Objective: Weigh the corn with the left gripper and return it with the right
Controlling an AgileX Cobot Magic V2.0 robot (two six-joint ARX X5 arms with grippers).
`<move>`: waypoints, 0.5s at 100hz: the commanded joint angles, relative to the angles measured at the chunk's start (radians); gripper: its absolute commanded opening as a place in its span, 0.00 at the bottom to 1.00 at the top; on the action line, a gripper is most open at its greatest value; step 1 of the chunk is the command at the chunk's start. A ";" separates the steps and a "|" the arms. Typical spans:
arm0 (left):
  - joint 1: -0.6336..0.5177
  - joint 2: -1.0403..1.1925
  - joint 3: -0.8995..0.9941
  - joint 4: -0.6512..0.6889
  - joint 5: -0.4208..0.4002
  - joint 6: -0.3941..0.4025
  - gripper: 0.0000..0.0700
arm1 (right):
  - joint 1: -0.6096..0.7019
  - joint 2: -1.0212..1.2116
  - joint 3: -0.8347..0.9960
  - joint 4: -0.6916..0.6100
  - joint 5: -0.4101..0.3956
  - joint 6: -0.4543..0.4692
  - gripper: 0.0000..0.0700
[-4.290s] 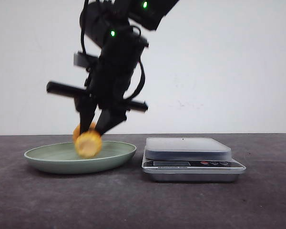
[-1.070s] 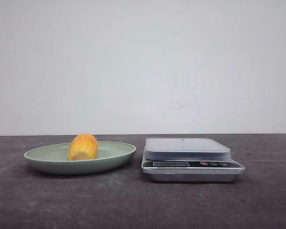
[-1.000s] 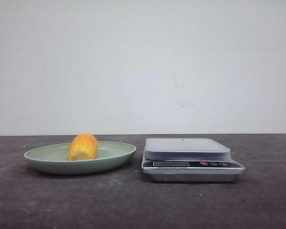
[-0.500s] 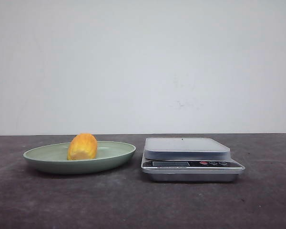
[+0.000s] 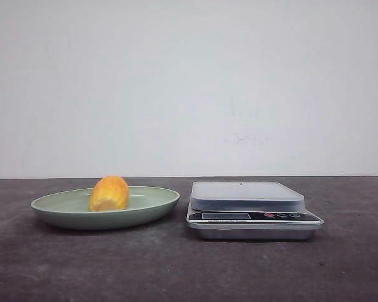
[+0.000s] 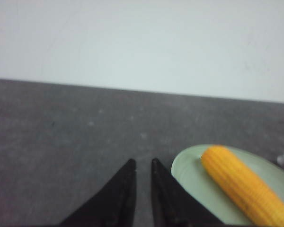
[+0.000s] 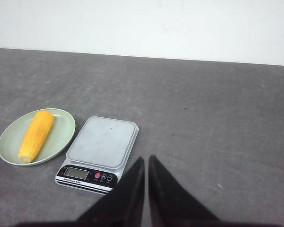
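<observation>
The corn (image 5: pixel 109 194), a yellow-orange cob, lies in a pale green plate (image 5: pixel 50 211) on the left of the dark table, free of both grippers. Neither gripper shows in the front view. In the left wrist view my left gripper (image 6: pixel 142 163) hangs empty over bare table, its black fingers nearly together, with the plate (image 6: pixel 189 172) and the corn (image 6: pixel 246 187) just beside it. In the right wrist view my right gripper (image 7: pixel 146 158) is shut and empty, high above the table, near the scale (image 7: pixel 102 142). The corn (image 7: pixel 36 135) and the plate (image 7: pixel 61 127) lie left of the scale.
A silver kitchen scale (image 5: pixel 247 196) with nothing on its platform stands right of the plate, display and buttons facing front. A white wall runs behind the table.
Earlier a black gripper held the corn just over the plate. Now the corn lies in the plate and that arm has left the front view. Nothing in the front view moved in the last second.
</observation>
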 commanded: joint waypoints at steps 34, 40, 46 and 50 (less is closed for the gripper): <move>0.003 0.001 -0.012 -0.148 0.002 0.039 0.02 | 0.000 0.001 0.015 0.010 0.000 0.010 0.01; 0.003 0.001 -0.012 -0.148 0.002 0.039 0.02 | 0.000 0.001 0.015 0.010 0.000 0.010 0.01; 0.003 0.001 -0.012 -0.148 0.001 0.039 0.02 | 0.000 0.001 0.015 0.010 0.000 0.010 0.01; 0.003 0.001 -0.012 -0.148 0.002 0.039 0.02 | 0.000 0.001 0.015 0.010 0.000 0.010 0.01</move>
